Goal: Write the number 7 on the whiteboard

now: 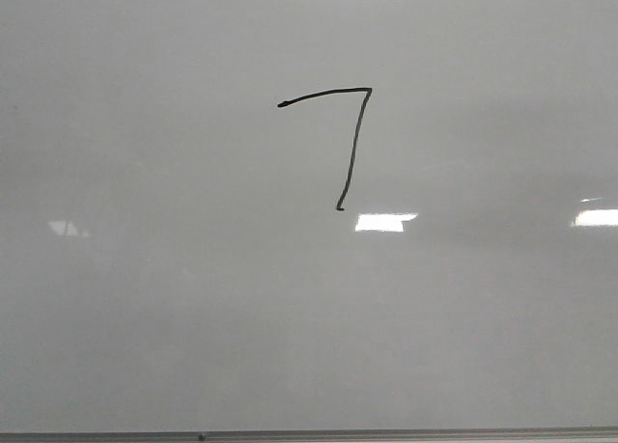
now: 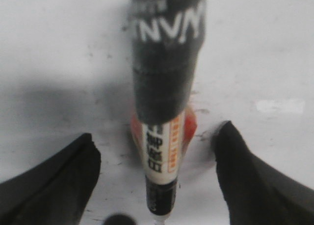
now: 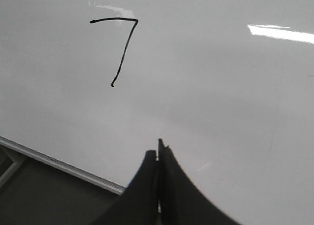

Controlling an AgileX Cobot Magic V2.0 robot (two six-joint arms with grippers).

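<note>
Hidden: neither arm shows in the front view; the marker's point(image 2: 164, 137) top end is blurred and cut off in the left wrist view.
Left gripper point(image 2: 157, 161): fingers spread wide, marker lying between them, touching neither.
Right gripper point(image 3: 158, 159): fingers pressed together, holding nothing, over the whiteboard point(image 3: 221, 97).
Number 7 point(image 1: 343, 124): black line near the whiteboard's point(image 1: 145, 298) upper middle, well apart from the right gripper.
Edge strip point(image 3: 59, 163): just beside the right gripper.

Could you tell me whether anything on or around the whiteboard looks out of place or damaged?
Nothing looks damaged. The 7 on the whiteboard is clean and unsmeared. The marker lies loose between the left end effector's open fingers, on a scuffed pale surface.
</note>
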